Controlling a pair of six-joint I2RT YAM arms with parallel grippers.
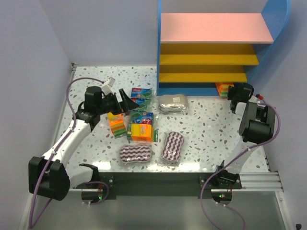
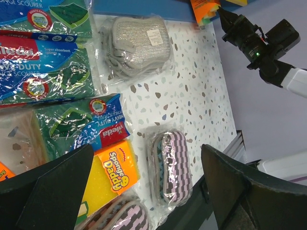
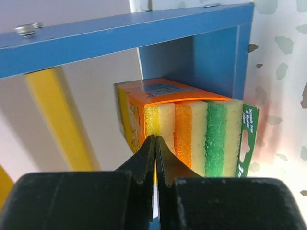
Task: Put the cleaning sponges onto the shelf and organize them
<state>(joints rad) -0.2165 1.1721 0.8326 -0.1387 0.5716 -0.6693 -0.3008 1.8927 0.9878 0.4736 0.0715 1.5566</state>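
Note:
The shelf (image 1: 211, 28) stands at the back right, with blue sides, a pink top board and yellow lower boards. One orange-yellow-green sponge pack (image 3: 201, 134) sits in its bottom right corner under the blue frame (image 3: 144, 28). My right gripper (image 3: 155, 139) is shut, its tips against that pack's front with nothing between them. My left gripper (image 1: 125, 101) hangs open above the loose packs. Below it lie a Sponge Daddy pack (image 2: 112, 175), a purple-white striped pad (image 2: 171, 165), green and blue flat packs (image 2: 43, 57) and the silvery scourer pack (image 2: 141, 43).
A second striped pad (image 1: 135, 155) lies near the table's front edge, and an orange-yellow block pack (image 1: 116, 124) lies at the left of the group. White walls close in on both sides. The black rail (image 1: 158, 184) runs along the front.

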